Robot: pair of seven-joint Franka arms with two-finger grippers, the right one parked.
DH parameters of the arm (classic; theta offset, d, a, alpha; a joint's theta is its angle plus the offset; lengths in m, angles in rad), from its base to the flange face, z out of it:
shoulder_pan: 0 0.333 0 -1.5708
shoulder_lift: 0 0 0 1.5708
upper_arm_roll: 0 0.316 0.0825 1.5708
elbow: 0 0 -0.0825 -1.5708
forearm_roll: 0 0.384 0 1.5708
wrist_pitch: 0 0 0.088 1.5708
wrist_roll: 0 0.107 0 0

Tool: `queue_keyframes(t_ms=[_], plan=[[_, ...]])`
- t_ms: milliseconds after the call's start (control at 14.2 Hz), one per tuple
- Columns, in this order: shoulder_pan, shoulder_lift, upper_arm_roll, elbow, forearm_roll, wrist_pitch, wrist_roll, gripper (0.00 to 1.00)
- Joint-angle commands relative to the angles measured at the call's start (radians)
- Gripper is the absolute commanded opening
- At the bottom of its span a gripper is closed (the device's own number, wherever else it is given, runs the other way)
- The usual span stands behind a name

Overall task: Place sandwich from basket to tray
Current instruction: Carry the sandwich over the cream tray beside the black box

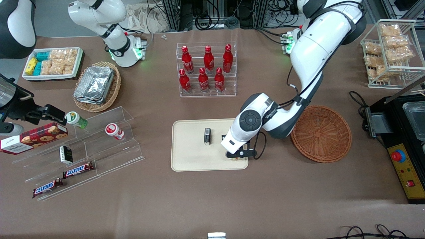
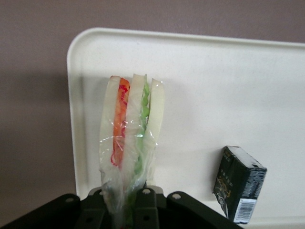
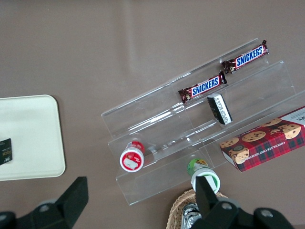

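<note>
My left gripper (image 1: 237, 155) hangs low over the beige tray (image 1: 189, 161), at the corner nearest the front camera on the basket's side. It is shut on the sandwich (image 2: 130, 136), a clear-wrapped wedge with orange, red and green layers. The sandwich's wrapped end is pinched between the fingers (image 2: 151, 206), and its body lies over the tray (image 2: 214, 81) close to the rim. In the front view the arm hides all but a sliver of the sandwich (image 1: 236, 159). The reddish-brown woven basket (image 1: 321, 133) sits beside the tray toward the working arm's end, with nothing in it.
A small black box (image 1: 207, 136) stands on the tray's middle (image 2: 239, 183). A clear rack of red bottles (image 1: 206, 69) stands farther from the camera than the tray. A clear stepped shelf (image 1: 99, 149) with snacks lies toward the parked arm's end. A black appliance (image 1: 403, 146) stands near the basket.
</note>
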Motion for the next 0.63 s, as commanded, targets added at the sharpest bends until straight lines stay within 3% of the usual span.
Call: queue_keyframes(t_ms=[0, 352, 423, 493, 563], plan=[[-0.011, 0.022, 0.004, 0.007, 0.024, 0.015, -0.023, 0.17], [-0.009, 0.03, 0.005, -0.009, 0.089, 0.013, -0.014, 0.18], [-0.009, 0.032, 0.005, -0.009, 0.089, 0.015, -0.015, 0.25], [-0.009, 0.032, 0.005, -0.009, 0.087, 0.013, -0.027, 0.54], [-0.008, 0.029, 0.005, -0.009, 0.087, 0.013, -0.038, 1.0]])
